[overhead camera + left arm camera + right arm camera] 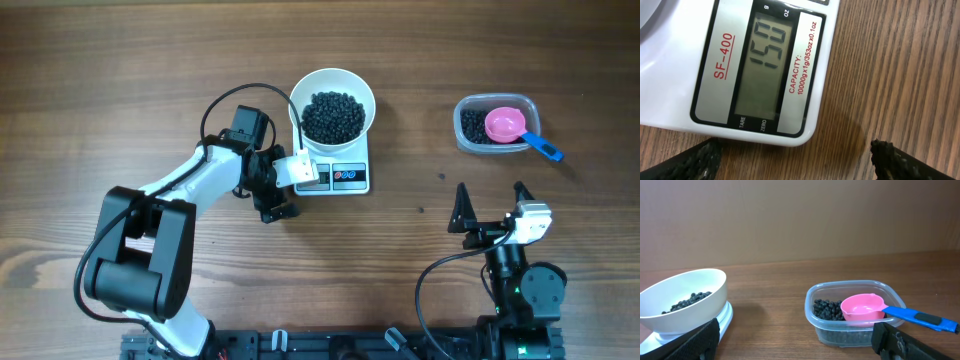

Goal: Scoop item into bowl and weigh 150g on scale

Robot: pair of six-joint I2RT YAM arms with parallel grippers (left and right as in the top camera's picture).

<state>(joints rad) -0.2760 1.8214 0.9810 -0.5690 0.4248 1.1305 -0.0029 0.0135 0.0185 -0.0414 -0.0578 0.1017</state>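
The white bowl (365,86) stands on the scale (350,178) with a dark pile of the item (333,116) in it. In the right wrist view the bowl (685,302) is at the left edge. My left gripper (272,188) hovers just left of the scale's front, open and empty. In its own view the left gripper (795,156) faces the scale's display (762,65), which shows three digits beginning 15 in grams. My right gripper (490,206) rests open and empty near the front right, apart from everything.
A clear plastic tub (466,125) at the back right holds more black beans (825,309) and a pink scoop (862,307) with a blue handle (920,317) that sticks out over the rim. Bare wooden table lies between scale and tub.
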